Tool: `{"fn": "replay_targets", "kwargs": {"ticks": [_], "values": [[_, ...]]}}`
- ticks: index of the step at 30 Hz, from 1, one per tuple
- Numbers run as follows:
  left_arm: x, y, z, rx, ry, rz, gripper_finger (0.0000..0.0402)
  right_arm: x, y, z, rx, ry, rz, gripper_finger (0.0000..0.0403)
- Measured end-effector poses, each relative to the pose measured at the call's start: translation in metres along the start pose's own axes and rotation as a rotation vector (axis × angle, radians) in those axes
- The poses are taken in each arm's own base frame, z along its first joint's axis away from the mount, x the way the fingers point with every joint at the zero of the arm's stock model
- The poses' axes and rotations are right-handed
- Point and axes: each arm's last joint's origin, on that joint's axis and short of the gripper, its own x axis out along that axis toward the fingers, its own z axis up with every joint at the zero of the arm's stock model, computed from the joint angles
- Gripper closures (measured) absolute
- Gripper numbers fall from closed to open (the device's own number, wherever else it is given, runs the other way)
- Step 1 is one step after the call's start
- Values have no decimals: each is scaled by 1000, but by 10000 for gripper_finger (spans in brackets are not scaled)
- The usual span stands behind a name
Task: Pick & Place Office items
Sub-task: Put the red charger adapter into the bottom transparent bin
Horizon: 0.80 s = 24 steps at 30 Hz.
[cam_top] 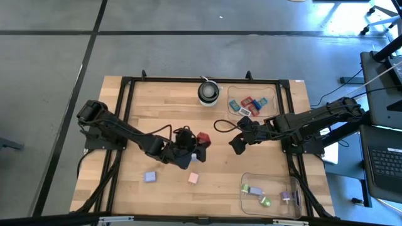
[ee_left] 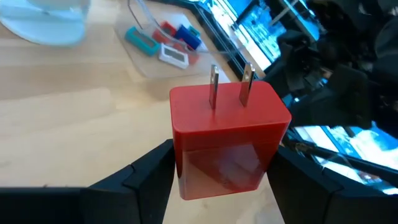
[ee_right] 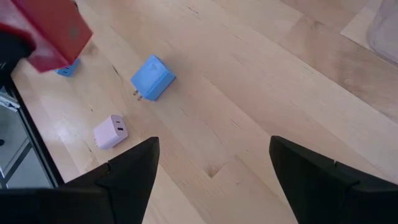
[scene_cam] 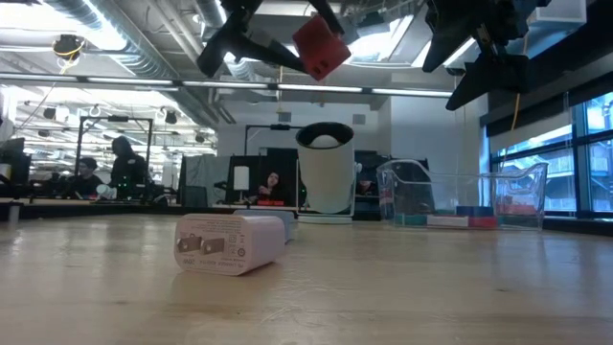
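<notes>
A red plug block (ee_left: pixel 227 137) with two metal prongs is held above the table's middle by my left gripper (cam_top: pixel 198 144), which is shut on it; the low view shows the red block (scene_cam: pixel 321 46) high and tilted. My right gripper (cam_top: pixel 236 145) hangs open just right of it, over bare wood, holding nothing. A pink block (cam_top: pixel 193 178) and a lilac-blue block (cam_top: pixel 150 177) lie flat on the table nearer the front edge. In the right wrist view a blue block (ee_right: pixel 152 78) and the pink block (ee_right: pixel 111 132) also lie on the wood. My left gripper pinches the red block's two opposite side faces (ee_left: pixel 180 168) between its two fingers. The fingers come from the table's left, slanting slightly down. The prongs (ee_left: pixel 213 87) point away from the wrist. The block is lifted clear of the table.
A clear tray (cam_top: pixel 267 94) at the far right holds red, blue and teal pieces. Another clear tray (cam_top: pixel 295 182) at the near right holds green and lilac pieces. A round white-and-black object (cam_top: pixel 209 92) stands at the far middle. A black cable (cam_top: pixel 223 125) loops by the right arm.
</notes>
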Motion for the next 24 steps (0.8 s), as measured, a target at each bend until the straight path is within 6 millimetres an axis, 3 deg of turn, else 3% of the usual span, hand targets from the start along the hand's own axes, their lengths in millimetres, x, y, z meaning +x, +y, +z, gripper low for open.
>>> {"fn": "replay_targets", "kwargs": {"ticks": [12, 24], "values": [[0, -10, 0, 59, 120, -131, 175, 0, 0, 0, 0, 0, 0, 97], [-5, -31, 6, 174, 145, -406, 171, 0, 0, 0, 0, -1, 2, 97]]}}
